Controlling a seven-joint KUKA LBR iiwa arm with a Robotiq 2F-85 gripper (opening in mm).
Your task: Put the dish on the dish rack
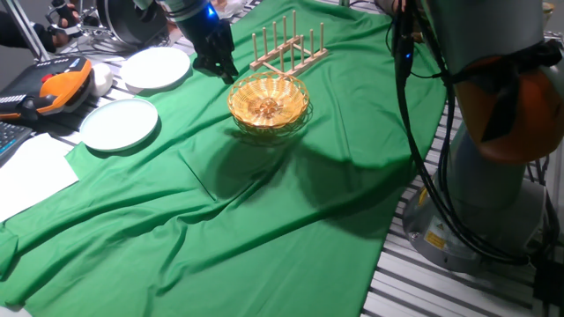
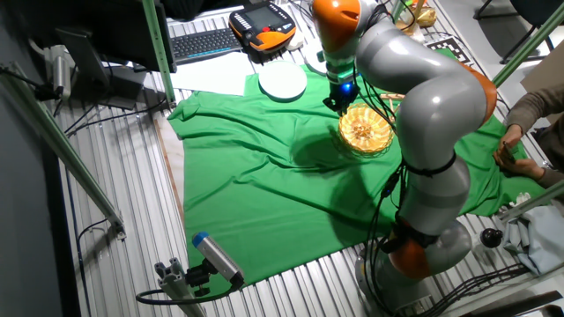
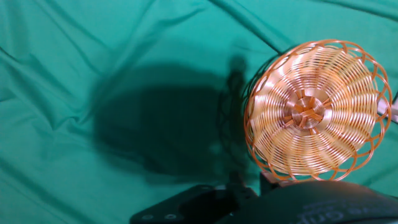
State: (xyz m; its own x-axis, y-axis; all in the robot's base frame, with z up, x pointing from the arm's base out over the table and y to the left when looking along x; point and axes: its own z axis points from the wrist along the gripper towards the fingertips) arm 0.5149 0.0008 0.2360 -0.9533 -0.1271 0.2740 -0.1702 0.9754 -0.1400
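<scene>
Status from my end: the round golden-tan woven wicker dish still rests on the green cloth-covered table. It casts a separate shadow below and in front of it in one fixed view, and the hand view shows it resting on the cloth with a big dark shadow beside it. The black two-finger gripper sits right at the dish's far rim, but I judge it's not yet pinching that rim. I can't see the fingertips cleanly in any view, so I can't tell for certain how the jaws stand.

The small light wooden dish rack with upright dowel pegs is just behind the dish, empty, close but not touching as far as I can see.

So pickup isn't done yet; the transfer and placement are left. I still need to carry the dish over the pegs, tip it toward upright and slot it between the rows.

Two plain white round plates sit off to the side, not in the path.
</scene>
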